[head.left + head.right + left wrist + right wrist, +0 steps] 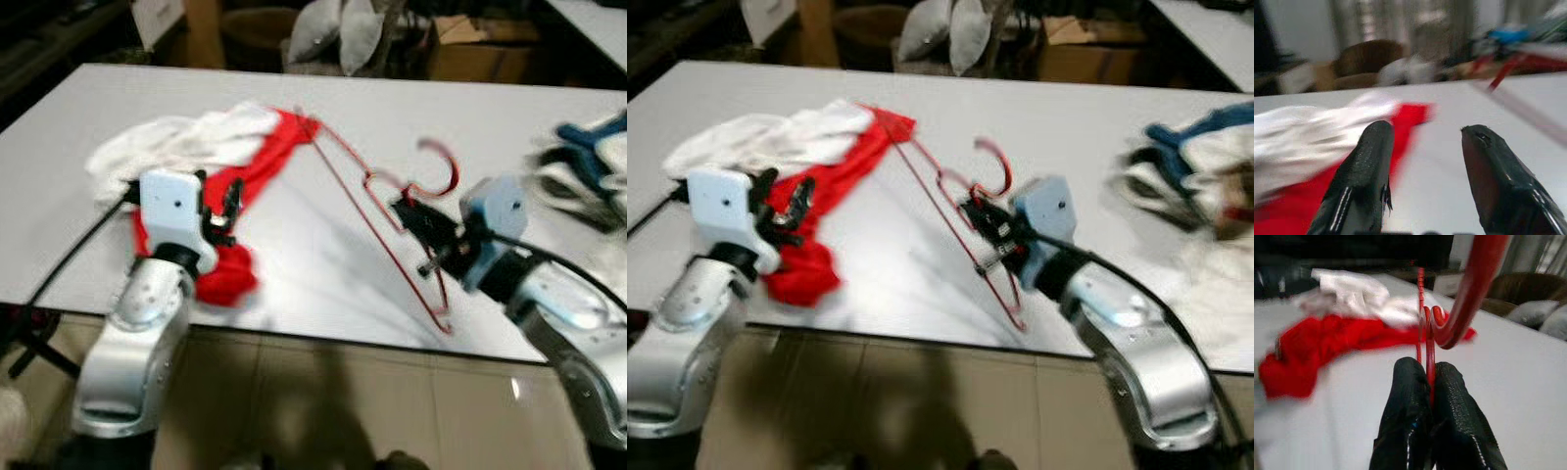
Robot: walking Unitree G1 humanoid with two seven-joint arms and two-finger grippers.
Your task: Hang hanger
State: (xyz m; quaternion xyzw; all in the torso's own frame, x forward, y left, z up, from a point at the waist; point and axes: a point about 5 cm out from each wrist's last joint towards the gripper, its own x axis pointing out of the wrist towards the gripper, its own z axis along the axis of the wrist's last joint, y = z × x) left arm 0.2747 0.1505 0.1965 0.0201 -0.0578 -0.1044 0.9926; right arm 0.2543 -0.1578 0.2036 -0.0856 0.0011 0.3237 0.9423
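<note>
Right gripper [416, 227] pinching the thin red wire hanger [377, 211] mid-frame; far end's not snagged in the red-and-white cloth [230, 162], so lifting probably won't drag it.

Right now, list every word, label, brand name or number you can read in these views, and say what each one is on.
No readable text in any view.
Cardboard box behind the table: no print can be made out; blurred.
White casing of the left tool and of the right tool: plain, no label visible.
Red hanger, red and white garment: no tag or print visible.
</note>
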